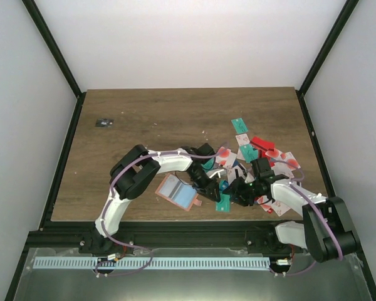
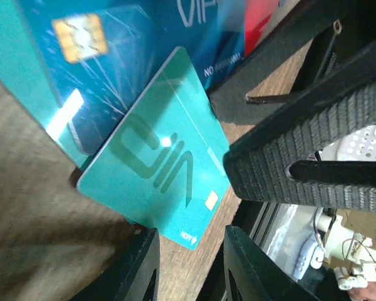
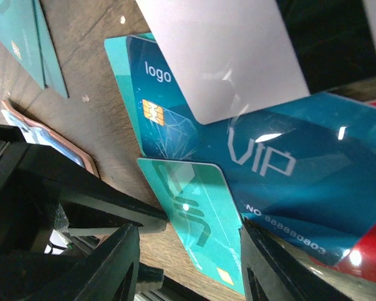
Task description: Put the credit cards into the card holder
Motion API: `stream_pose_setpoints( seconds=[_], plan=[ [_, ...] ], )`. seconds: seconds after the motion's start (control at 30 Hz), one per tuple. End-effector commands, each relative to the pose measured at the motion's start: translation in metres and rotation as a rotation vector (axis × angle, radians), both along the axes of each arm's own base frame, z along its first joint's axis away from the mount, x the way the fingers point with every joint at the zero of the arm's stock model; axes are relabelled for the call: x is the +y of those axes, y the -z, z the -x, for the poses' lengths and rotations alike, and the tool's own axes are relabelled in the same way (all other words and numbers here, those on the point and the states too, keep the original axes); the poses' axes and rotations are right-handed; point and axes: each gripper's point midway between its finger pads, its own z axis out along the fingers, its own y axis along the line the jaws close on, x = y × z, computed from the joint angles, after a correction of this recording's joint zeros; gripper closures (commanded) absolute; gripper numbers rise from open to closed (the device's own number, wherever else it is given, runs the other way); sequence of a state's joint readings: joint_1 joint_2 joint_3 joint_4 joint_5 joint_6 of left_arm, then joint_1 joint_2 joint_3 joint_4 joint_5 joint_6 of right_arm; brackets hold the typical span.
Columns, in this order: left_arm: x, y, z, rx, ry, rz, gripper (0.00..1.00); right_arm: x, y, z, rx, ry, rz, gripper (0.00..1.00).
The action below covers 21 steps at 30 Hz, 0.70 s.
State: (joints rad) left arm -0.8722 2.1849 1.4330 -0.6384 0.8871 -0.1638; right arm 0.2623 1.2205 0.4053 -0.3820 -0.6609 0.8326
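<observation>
Thin, glossy, round-cornered cards (image 1: pixel 261 144) lie heaped toward the wooden table's (image 1: pixel 144 113) right edge. The salmon holder (image 1: pixel 177 192) lies open just left of them, by the near edge. Both grippers straddle a teal card (image 2: pixel 156 157). The right gripper (image 3: pixel 191 266) is spread; the left gripper is partly open. A ribbed black finger (image 2: pixel 313 150) crowds the teal card, and a blue card (image 3: pixel 288 163) is cut off.

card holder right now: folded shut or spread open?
Spread open. The card holder lies flat on the table, blue-grey inner pockets facing up inside its salmon edge.
</observation>
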Motion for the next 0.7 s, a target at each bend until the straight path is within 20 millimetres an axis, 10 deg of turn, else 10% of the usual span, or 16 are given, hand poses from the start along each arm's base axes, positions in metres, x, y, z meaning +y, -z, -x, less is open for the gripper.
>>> stream_pose_setpoints(
  seconds=[0.0,0.67],
  plan=[
    [0.004,0.007,0.017,0.027,0.038,-0.03,0.69,-0.003,-0.003,0.003,0.024,-0.002,0.035,0.53],
    [-0.02,-0.016,-0.048,-0.277,-0.092,-0.078,0.7,-0.003,-0.006,0.072,0.2,-0.105,-0.033,0.37]
  ],
)
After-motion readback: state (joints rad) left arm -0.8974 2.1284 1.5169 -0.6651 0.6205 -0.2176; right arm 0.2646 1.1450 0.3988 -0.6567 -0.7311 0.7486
